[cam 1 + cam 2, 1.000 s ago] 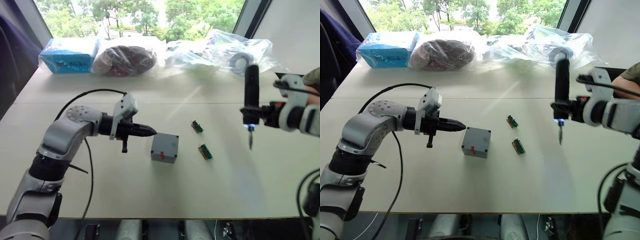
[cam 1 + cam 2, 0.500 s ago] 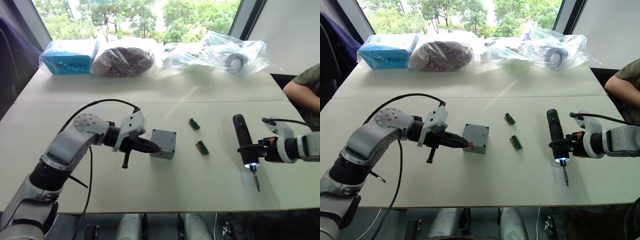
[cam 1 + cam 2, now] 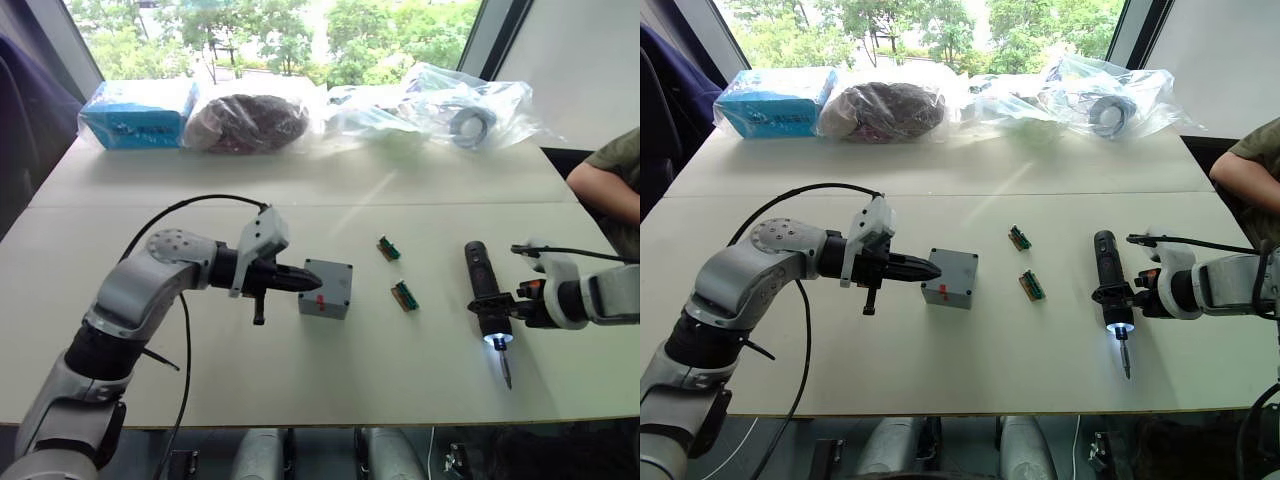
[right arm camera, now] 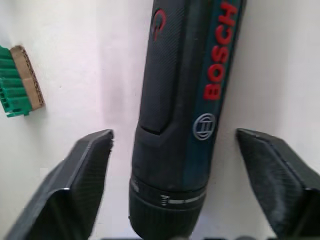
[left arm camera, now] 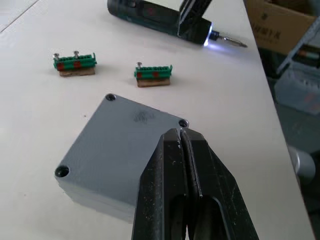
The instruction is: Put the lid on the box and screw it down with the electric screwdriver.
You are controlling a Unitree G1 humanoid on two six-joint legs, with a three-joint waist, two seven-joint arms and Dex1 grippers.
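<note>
The grey box [image 3: 322, 301], with a red mark on its near wall, stands mid-table. The lid [image 5: 120, 145] sits on top of it, with screw holes showing at its corners. My left gripper [image 3: 316, 283] is shut and empty. Its tips hover above the left part of the lid. The black electric screwdriver [image 3: 484, 288] lies flat on the table to the right, its bit [image 3: 504, 367] pointing at the front edge and its tip light on. My right gripper [image 4: 180, 190] is open, with a finger [image 4: 85, 185] on each side of the screwdriver's body and gaps between.
Two small green connectors [image 3: 392, 250] [image 3: 405, 296] lie between the box and the screwdriver. A blue packet [image 3: 135, 110], a dark bag [image 3: 245, 120] and clear bags [image 3: 450, 105] line the far edge. A person's arm [image 3: 610, 180] rests at the right edge.
My right arm has brought the screwdriver down from upright in the air to lying flat on the table. My left gripper has closed in from just left of the box to hovering over its lid.
</note>
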